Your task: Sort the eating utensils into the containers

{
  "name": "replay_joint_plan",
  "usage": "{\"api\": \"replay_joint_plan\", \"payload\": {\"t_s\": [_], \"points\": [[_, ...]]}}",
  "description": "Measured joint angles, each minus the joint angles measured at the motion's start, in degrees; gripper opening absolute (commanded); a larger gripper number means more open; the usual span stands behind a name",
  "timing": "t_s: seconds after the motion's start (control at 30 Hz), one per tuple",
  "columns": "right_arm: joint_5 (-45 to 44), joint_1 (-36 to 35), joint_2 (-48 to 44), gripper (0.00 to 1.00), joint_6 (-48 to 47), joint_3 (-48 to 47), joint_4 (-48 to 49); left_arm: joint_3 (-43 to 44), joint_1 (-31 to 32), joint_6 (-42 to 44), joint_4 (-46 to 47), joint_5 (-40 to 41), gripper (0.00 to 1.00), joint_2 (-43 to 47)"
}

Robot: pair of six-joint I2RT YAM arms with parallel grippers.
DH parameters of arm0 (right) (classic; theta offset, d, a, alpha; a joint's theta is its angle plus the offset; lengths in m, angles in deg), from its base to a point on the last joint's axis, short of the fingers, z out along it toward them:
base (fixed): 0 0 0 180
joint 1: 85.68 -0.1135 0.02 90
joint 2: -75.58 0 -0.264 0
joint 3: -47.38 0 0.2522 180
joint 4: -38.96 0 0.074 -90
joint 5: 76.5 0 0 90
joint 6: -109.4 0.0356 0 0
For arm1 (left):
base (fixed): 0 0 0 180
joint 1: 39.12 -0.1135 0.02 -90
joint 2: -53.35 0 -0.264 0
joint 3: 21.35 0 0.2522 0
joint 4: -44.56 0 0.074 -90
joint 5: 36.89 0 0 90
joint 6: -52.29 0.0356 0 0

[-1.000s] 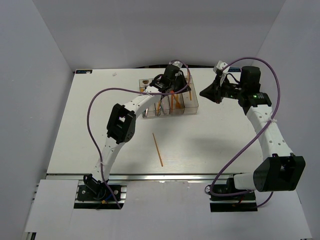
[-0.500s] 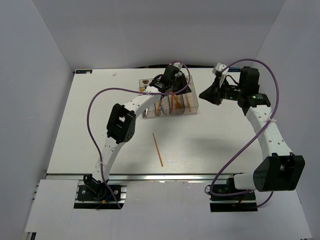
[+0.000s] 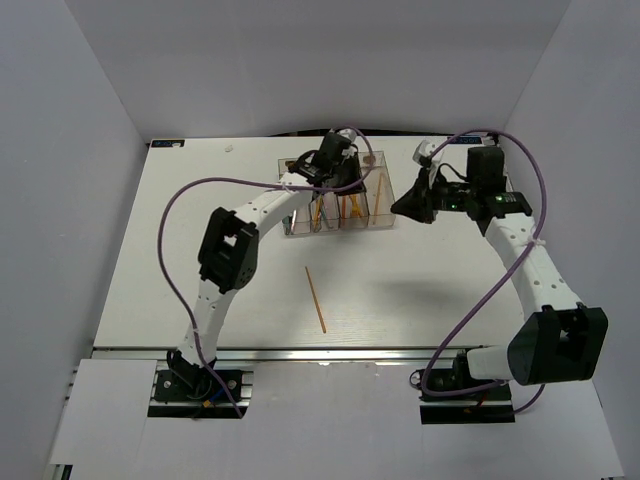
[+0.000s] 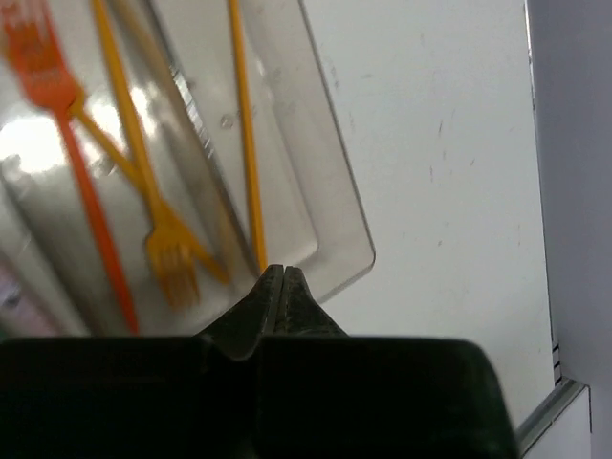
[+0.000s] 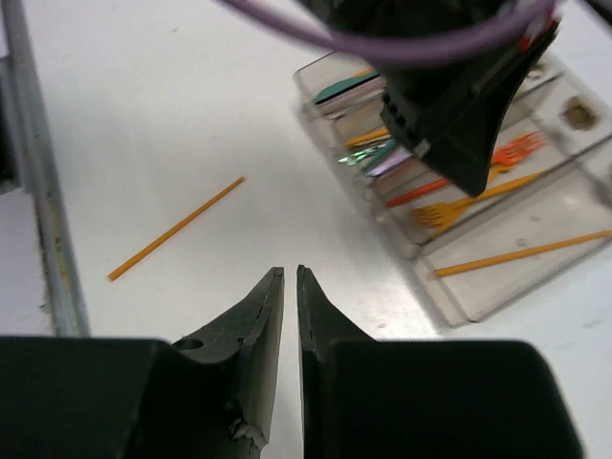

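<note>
Sorting is nearly finished, by the look of it. Most utensils already lie in the bins (image 3: 386, 216), a row of 4 clear compartments at the far middle of the surface (image 3: 200, 250).

The left tool (image 4: 284, 279) hangs over the compartment next to the end one. It is pinched fully closed with nothing in it. In the end compartment, toward 12 o'clock in the wrist view, lies an orange stick (image 4: 245, 134). The next compartment, at 10 o'clock, holds a yellow fork (image 4: 170, 251) and an orange fork (image 4: 57, 105).

The right tool (image 5: 290, 277) hovers off the right end of the bins, at 3 o'clock of them from above. Only a thin slit shows between its tips, and it is empty.

1 loose stick (image 3: 316, 298) lies flat on the surface, well apart from the bins at their 6 o'clock. It looks like the match of the stick in the end compartment, so that is probably where it goes.

Step in hand, my guess: between picks, with the last piece waiting.

Next move calls for:
- spreading a tool wider and lowering it over the middle of the loose stick
- getting the tips right down to the surface, since the stick is thin and flat and a pinch could easily skid off it
- carrying it toward 12 o'clock and laying it lengthwise in the end compartment
</note>
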Motion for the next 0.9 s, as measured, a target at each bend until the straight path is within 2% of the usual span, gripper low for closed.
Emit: {"api": "replay_joint_plan", "payload": {"t_s": [0.07,0.1,0.13,0.2,0.23,0.37,0.43,0.53,0.57,0.67,0.77,0.9], "points": [[-0.24,-2.16,-0.04,0.19,-0.52,1.73,-1.2,-7.98,-0.39,1.03,-0.52,1.33,0.0,6.71],[-0.59,-3.74,-0.07,0.32,-0.76,2.86,-2.14,-12.85,-0.63,1.46,-0.5,2.21,0.0,11.08],[-1.77,-6.08,-0.02,0.41,-0.9,4.2,-3.1,-19.04,-1.2,2.21,-1.44,3.19,0.0,17.2],[-4.24,-10.84,0.17,0.49,-1.16,6.54,-4.42,-28.79,-2.14,3.26,-1.01,5.66,0.0,27.82],[-5.6,-13.79,0.7,0.49,-1.27,7.48,-5.27,-33.55,-2.54,3.48,-1.6,6.93,0.0,33.48],[-12.61,-26.82,6.51,0.38,-0.68,8.26,-7.56,-52.17,-4.85,2.43,-2.54,12.37,0.4,58.4],[-17.7,-32.06,10.47,0.38,2.38,8.24,-7.32,-59.43,-5.11,0.0,-3.32,14.62,0.44,69.18],[-27.06,-38.1,16.06,0.51,8.48,7.74,-6.32,-69.75,-5.14,-5.09,-6.84,17.14,0.46,83.67],[-30.08,-39.65,17.68,0.58,10.82,7.17,-6.01,-72.43,-5.14,-6.64,-7.98,17.62,0.46,87.03],[-38.03,-43.47,21.31,0.65,17.44,5.33,-4.13,-80.26,-5.14,-12.72,-12.85,18.53,0.46,96.3],[-42.71,-46.56,22.99,0.68,22.86,4.52,-2.47,-84.5,-5.14,-17.31,-16.81,18.82,0.47,102.09],[-46.62,-51.39,25.55,0.68,28.33,3.74,-1.4,-86.03,-5.14,-21.16,-20.35,18.86,0.47,106.16]]}}
